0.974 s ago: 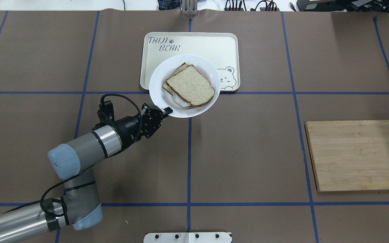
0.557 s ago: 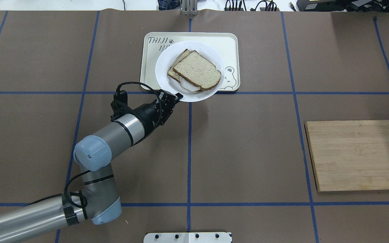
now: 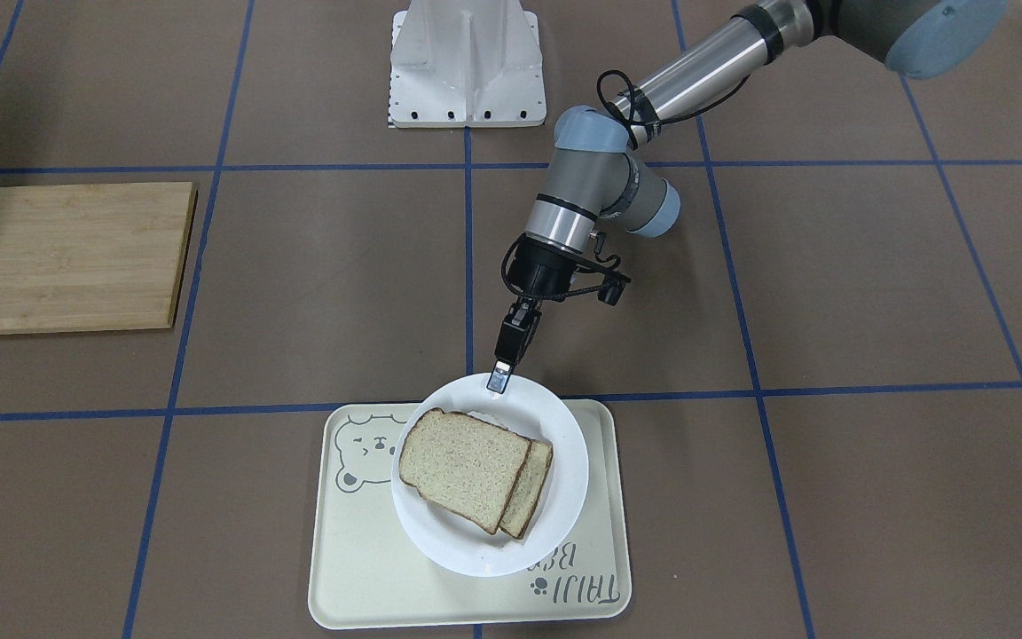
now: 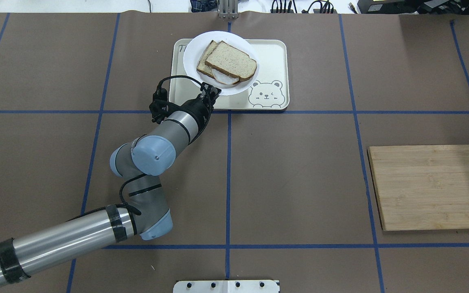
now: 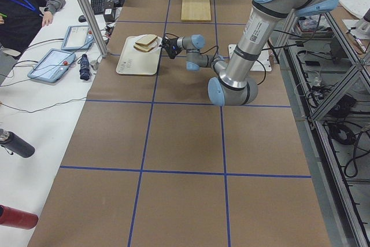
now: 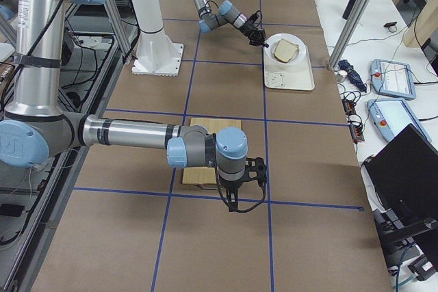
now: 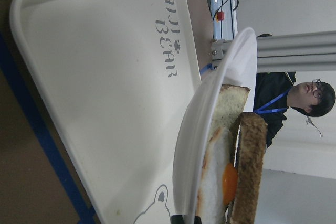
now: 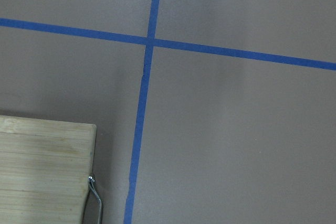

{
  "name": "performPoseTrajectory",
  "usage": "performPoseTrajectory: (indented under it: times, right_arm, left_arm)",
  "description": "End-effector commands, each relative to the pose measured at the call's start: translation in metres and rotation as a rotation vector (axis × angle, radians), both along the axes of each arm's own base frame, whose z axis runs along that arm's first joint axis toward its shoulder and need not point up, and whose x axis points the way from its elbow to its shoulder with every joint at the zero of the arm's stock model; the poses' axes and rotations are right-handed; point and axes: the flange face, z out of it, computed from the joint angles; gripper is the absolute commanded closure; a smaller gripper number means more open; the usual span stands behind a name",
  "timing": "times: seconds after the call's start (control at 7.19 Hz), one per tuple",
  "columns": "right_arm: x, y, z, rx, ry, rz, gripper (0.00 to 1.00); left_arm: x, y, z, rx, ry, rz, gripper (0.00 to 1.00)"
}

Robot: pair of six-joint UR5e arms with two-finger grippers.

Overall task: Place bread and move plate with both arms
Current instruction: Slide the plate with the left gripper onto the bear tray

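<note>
My left gripper (image 4: 210, 90) is shut on the near rim of the round white plate (image 4: 196, 49) and holds it tilted a little above the cream tray (image 4: 271, 57). The plain bread (image 4: 231, 61) lies on the plate on top of the egg-topped slice. In the front view the left gripper (image 3: 500, 377) pinches the plate (image 3: 493, 550) with the bread (image 3: 462, 466) on it. The left wrist view shows the plate's rim (image 7: 210, 129), the bread (image 7: 251, 171) and the egg edge-on. My right gripper (image 6: 239, 200) hangs by the cutting board; I cannot tell its state.
A wooden cutting board (image 4: 430, 187) lies at the right of the table, also seen in the front view (image 3: 58, 257). The robot's white base (image 3: 467, 62) stands at the near edge. Operators and tablets are beyond the far table edge.
My left gripper has carried the plate with the bread away from me, from the tray's near edge to over the tray's far left part. The arm has stretched forward.
</note>
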Motion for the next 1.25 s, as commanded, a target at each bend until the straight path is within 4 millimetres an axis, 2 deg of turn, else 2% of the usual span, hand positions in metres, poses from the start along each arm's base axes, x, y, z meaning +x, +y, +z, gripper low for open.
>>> performPoseTrajectory:
  times: [0.0, 0.14, 0.28, 0.7, 0.84, 1.11]
  right_arm:
    - [0.000, 0.000, 0.001, -0.001, 0.000, 0.000, 0.00]
    - [0.000, 0.000, 0.001, -0.001, 0.000, 0.000, 0.00]
    - [0.000, 0.000, 0.001, -0.001, 0.000, 0.000, 0.00]
    - [0.000, 0.000, 0.001, -0.001, 0.000, 0.000, 0.00]
    - [0.000, 0.000, 0.001, -0.001, 0.000, 0.000, 0.00]
    - [0.000, 0.000, 0.001, -0.001, 0.000, 0.000, 0.00]
  left_arm:
    - [0.020, -0.027, 0.007, -0.055, -0.029, -0.022, 1.00]
    - [0.039, -0.035, 0.002, -0.069, -0.056, -0.018, 1.00]
    - [0.048, -0.035, 0.004, -0.076, -0.071, -0.005, 1.00]
    - [0.051, -0.033, -0.009, -0.071, -0.055, 0.014, 0.13]
    - [0.049, -0.032, -0.015, -0.065, -0.043, 0.014, 0.02]
    - [0.032, -0.018, -0.039, -0.022, 0.001, 0.083, 0.02]
